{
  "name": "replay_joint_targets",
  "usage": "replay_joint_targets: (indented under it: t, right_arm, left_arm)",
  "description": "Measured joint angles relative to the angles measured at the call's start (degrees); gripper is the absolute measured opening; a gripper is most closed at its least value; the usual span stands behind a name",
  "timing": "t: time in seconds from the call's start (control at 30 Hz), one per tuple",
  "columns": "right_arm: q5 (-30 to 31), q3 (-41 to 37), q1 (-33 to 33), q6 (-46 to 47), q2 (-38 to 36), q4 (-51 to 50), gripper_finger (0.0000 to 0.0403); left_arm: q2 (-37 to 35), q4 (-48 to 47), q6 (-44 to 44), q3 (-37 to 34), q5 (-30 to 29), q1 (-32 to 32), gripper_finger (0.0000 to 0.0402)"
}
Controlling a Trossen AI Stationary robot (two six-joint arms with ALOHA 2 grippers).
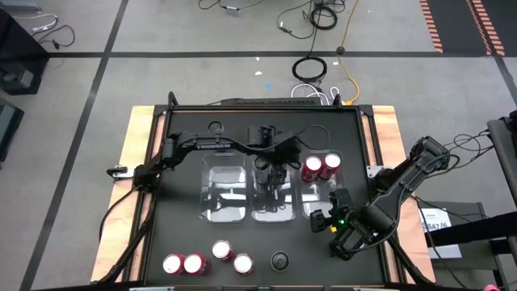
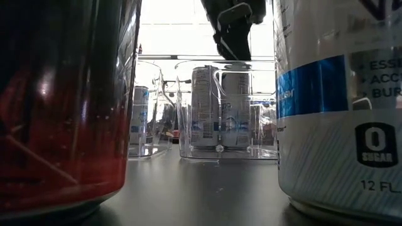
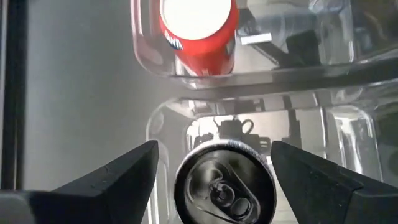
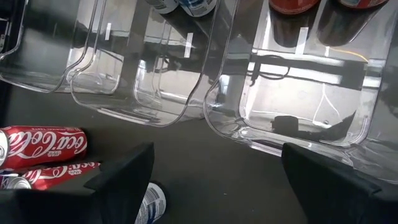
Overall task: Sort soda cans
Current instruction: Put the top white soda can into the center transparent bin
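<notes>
High view: three clear bins sit side by side at the centre of the black table (image 1: 178, 242). The left gripper (image 1: 269, 167) hangs over the upper part of the middle bin (image 1: 271, 206), its fingers apart. The right bin (image 1: 319, 202) holds two red cans (image 1: 321, 166) at its upper end. The left bin (image 1: 225, 192) looks bare. Along the lower edge of the table stand four more red cans (image 1: 206, 258) and one dark can (image 1: 279, 260). The right gripper (image 1: 329, 221) waits at the lower right, just beside the right bin, fingers apart.

Low view: a red can (image 2: 63, 100) fills the left of the frame and a white-and-blue can (image 2: 339, 107) the right. Between them, farther back, a clear bin (image 2: 220, 150) holds two pale cans (image 2: 220, 107), with dark gripper fingers (image 2: 232, 28) above them at the top centre.

Left wrist view: the two dark fingers (image 3: 121, 174) stand apart at the lower corners, either side of a grey-topped can (image 3: 224, 183) at the bottom centre, not touching it. A red can (image 3: 199, 28) stands in the neighbouring bin at the top.

Right wrist view: the fingers (image 4: 121, 177) stand apart over bare table, the three bins across the upper frame, red cans standing (image 4: 40, 149) at the lower left.
</notes>
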Motion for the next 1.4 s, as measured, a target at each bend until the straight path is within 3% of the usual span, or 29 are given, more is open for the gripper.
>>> replay_joint_targets:
  t: [0.2,0.4,0.77,0.93,1.1,1.3,1.4]
  right_arm:
    - [0.0,0.0,-0.1,0.0,0.0,0.0,0.0345]
    - [0.0,0.0,-0.1,0.2,0.0,-0.3,0.0345]
    - [0.0,0.0,-0.1,1.5,0.0,-1.9,0.0345]
    - [0.2,0.0,-0.4,1.5,0.0,-2.7,0.0345]
    - [5.4,0.0,-0.9,0.7,0.0,-3.2,0.0345]
    - [6.3,0.0,-1.4,-1.1,0.0,-3.8,0.0345]
    - [5.8,0.0,-1.4,-2.5,0.0,-3.9,0.0345]
  left_arm:
    - [0.0,-1.8,0.2,5.3,-0.7,0.0,0.032]
    - [-3.0,-0.2,2.7,5.1,-6.0,0.2,0.032]
    - [-6.8,-5.3,2.6,5.2,-5.4,0.3,0.032]
    - [-9.2,-8.3,2.9,5.1,6.6,2.0,0.032]
    - [-11.8,-8.9,3.4,4.5,19.9,5.7,0.032]
    - [-15.7,-10.1,4.9,4.4,22.6,10.5,0.032]
    - [-16.9,-10.3,5.7,4.4,26.7,13.0,0.032]
